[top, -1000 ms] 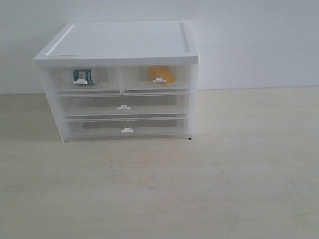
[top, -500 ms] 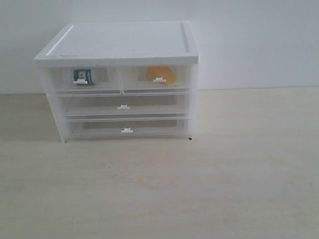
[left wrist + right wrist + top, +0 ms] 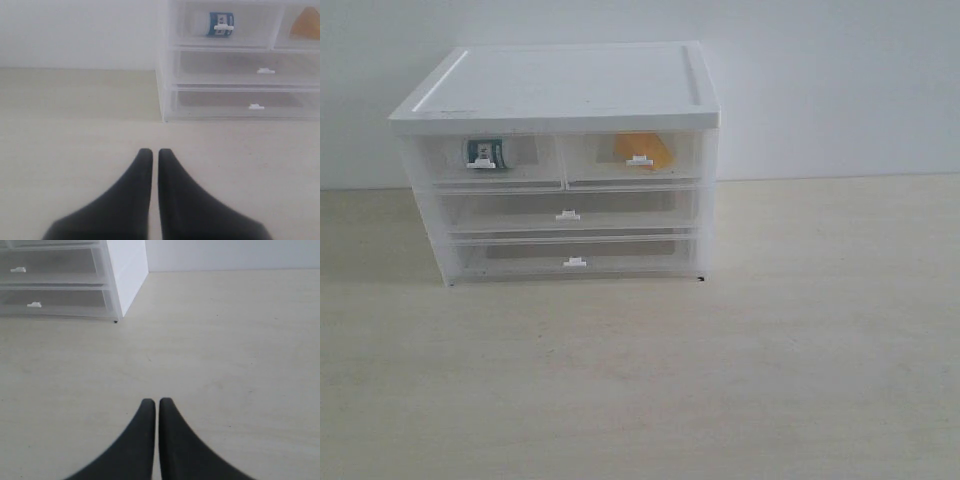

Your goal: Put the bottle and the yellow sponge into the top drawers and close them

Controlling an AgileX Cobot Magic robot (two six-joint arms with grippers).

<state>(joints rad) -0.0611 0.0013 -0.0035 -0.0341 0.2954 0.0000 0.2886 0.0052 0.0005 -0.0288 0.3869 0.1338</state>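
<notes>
- Exterior view: white-topped drawer chest (image 3: 560, 90) stands on the pale worktop (image 3: 740, 380), close to a plain white wall (image 3: 840, 80).
- Chest front: two clear half-width drawers side by side in the top row, two clear full-width drawers stacked below them.
- Left-hand top drawer (image 3: 525, 168): front flush with the chest frame, so closed. The bottle (image 3: 485, 152) is inside, teal-blue label showing through the clear front just behind the white tab handle (image 3: 480, 164).
- Right-hand top drawer (image 3: 682, 165): also flush and closed. The yellow sponge (image 3: 642, 148) lies inside, behind its own tab handle (image 3: 639, 160).
- Upper full-width drawer (image 3: 620, 212) and lower full-width drawer (image 3: 620, 255): both closed; nothing can be made out in them.
- Left wrist view: left claw (image 3: 155, 152) has its two black fingers pressed together with only a hairline gap, gripping nothing. It hangs over bare worktop, well apart from the chest front. From here the bottle appears to lie on its side, white end toward the chest's outer wall.
- Right wrist view: right claw (image 3: 156, 402) is likewise pressed together and empty, over bare worktop, well apart from the chest's near corner.
</notes>
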